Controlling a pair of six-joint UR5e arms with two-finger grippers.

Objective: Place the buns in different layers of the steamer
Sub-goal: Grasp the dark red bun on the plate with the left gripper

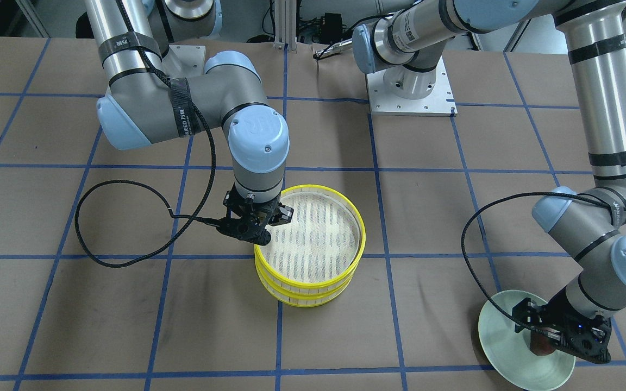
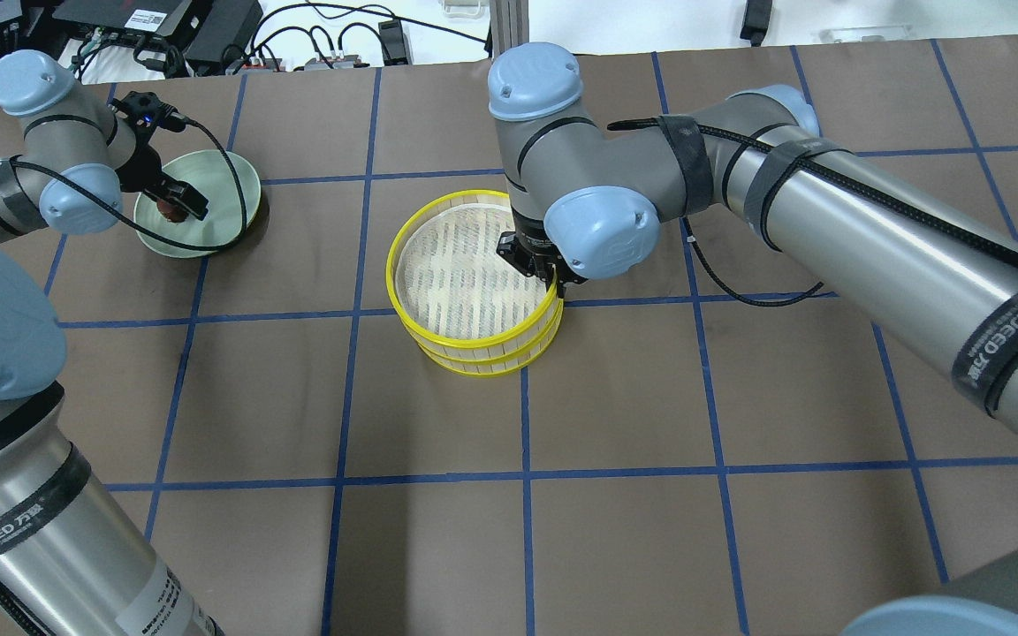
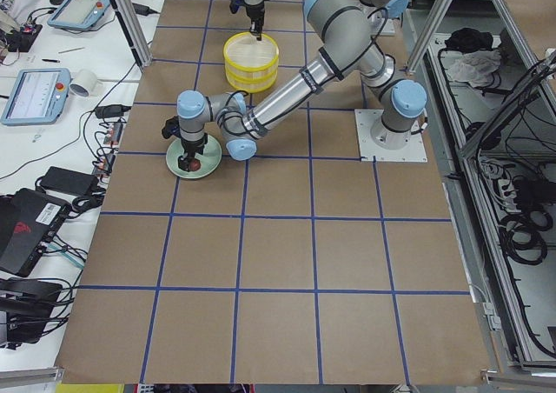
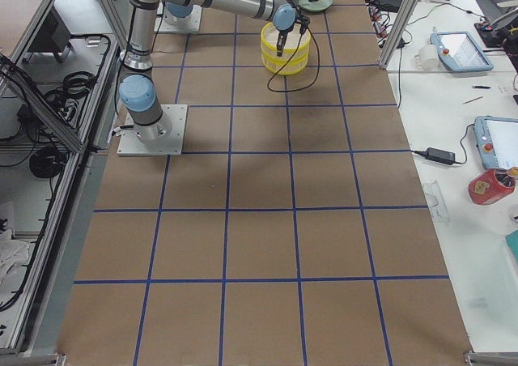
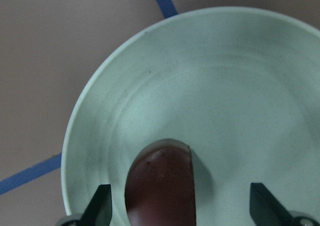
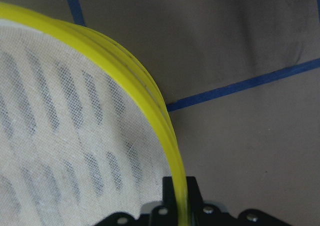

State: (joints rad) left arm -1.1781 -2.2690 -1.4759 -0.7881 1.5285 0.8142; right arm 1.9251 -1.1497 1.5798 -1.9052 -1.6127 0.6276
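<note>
Looks to be the pick-up of the dark reddish-brown half-moon bun (image 5: pixel 160 186), not yet grasped. Finds it lying on the pale green round plate (image 5: pixel 225 76), well apart from the round stacked steamer with bright yellow rims (image 1: pixel 307 296). Finds the left gripper (image 5: pixel 182 208) low over that plate, jaws spread wide, straddling the bun without visibly touching it and sitting nearer one fingertip than the other in the wrist view. Calls next, probably, for closing gently on the bun's flanks, lifting clear of the plate's raised edge, and carrying across to the steamer.

Shows the right gripper (image 1: pixel 253 225) at the edge of the steamer's yellow-rimmed top tier (image 6: pixel 150 101), on the side away from the plate. Appears clenched on that rim, with the yellow band passing straight between the fingers in the right wrist view. Reads as steadying the tier or readying to lift it; cannot tell which. Shows the white slotted mesh liner (image 2: pixel 465 274) of that tier bare, with no bun on it. Shows no cream-white bun anywhere; possibly hidden beneath the top tier, but cannot tell. Worth squeezing the soft bun lightly, and keeping the tier level if lifting.
</note>
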